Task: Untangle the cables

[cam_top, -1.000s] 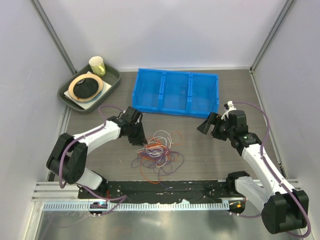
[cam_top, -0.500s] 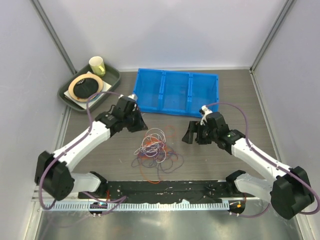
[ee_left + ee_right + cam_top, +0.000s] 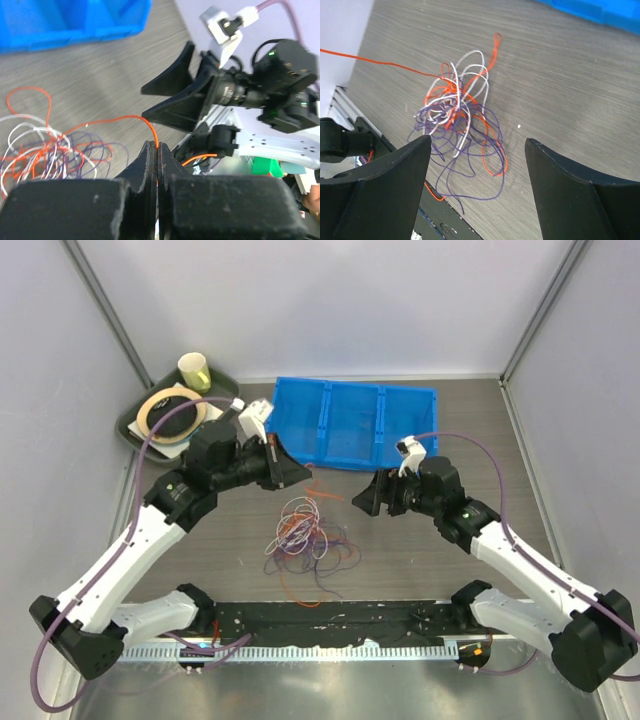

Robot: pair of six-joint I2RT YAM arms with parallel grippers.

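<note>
The cables (image 3: 308, 535) lie as one tangle of white, orange-red and purple threads on the table between the two arms. My left gripper (image 3: 303, 476) hangs above the tangle's far side, shut on one orange cable (image 3: 125, 119) that runs in a slack curve from its tips (image 3: 157, 146) down to the tangle (image 3: 45, 150). My right gripper (image 3: 362, 502) hovers to the right of the pile, open, nothing between its fingers (image 3: 400, 170). In the right wrist view (image 3: 477, 142) the tangle (image 3: 457, 115) sits below and ahead, with the pulled orange strand (image 3: 380, 62) leading off to the left.
A blue three-compartment bin (image 3: 350, 425) stands behind the tangle. A dark tray (image 3: 128, 430) at the back left holds a tape roll (image 3: 150, 412) and a yellow cup (image 3: 194, 370). A black rail (image 3: 330, 615) runs along the near edge; one orange loop reaches onto it.
My left gripper shut on an orange cable and rose up and to the right, pulling the strand out. My right arm swung left toward the tangle, its jaws narrowing slightly.
</note>
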